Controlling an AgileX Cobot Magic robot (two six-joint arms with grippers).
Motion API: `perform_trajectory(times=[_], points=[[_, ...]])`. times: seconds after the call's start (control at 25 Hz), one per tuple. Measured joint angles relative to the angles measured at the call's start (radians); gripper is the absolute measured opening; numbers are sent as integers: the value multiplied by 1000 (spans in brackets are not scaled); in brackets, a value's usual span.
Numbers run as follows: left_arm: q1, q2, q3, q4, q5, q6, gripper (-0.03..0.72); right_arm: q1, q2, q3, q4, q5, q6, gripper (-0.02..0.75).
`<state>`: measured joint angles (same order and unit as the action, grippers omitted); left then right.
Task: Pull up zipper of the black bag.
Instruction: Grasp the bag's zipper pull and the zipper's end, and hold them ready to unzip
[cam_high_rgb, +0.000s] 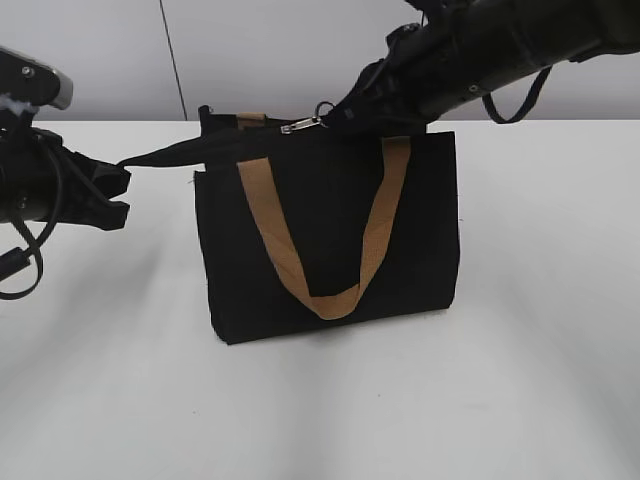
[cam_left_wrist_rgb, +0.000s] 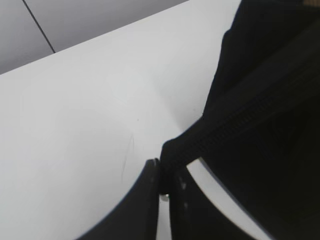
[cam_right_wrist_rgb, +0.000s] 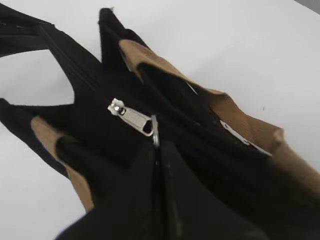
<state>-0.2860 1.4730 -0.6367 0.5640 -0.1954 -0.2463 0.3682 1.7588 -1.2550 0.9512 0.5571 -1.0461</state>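
Note:
The black bag (cam_high_rgb: 330, 235) stands upright on the white table with a tan handle (cam_high_rgb: 330, 290) hanging down its front. My left gripper (cam_high_rgb: 120, 198) is shut on the black fabric tail at the zipper's left end (cam_left_wrist_rgb: 172, 150) and holds it stretched out to the left of the bag. The zipper track (cam_left_wrist_rgb: 250, 107) runs along the bag's top. My right gripper (cam_high_rgb: 335, 115) is above the bag's top edge, shut on the silvery pull tab (cam_right_wrist_rgb: 134, 119), which lies near the middle of the top (cam_high_rgb: 300, 126).
The white table (cam_high_rgb: 520, 380) spreads around the bag. A grey wall stands behind. The second tan handle (cam_right_wrist_rgb: 240, 120) lies folded over the bag's far side beside my right gripper.

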Motion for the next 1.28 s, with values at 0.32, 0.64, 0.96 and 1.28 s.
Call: perform_trajectory(times=[0.32,0.64,0.96,1.28], points=[[0,0,0,-2,2,0,14,-151,0,0,-3,120,6,-1],[-2,0,0,-2,-8,0,14,-271,0,0,-62,193,80,-1],[-3,0,0,-16,-46,-75,28,-211,0,0,-86,197,84,35],[-132,-3,-2,-194,34,-143,468,-158,-52,0,-125,200,104,349]])
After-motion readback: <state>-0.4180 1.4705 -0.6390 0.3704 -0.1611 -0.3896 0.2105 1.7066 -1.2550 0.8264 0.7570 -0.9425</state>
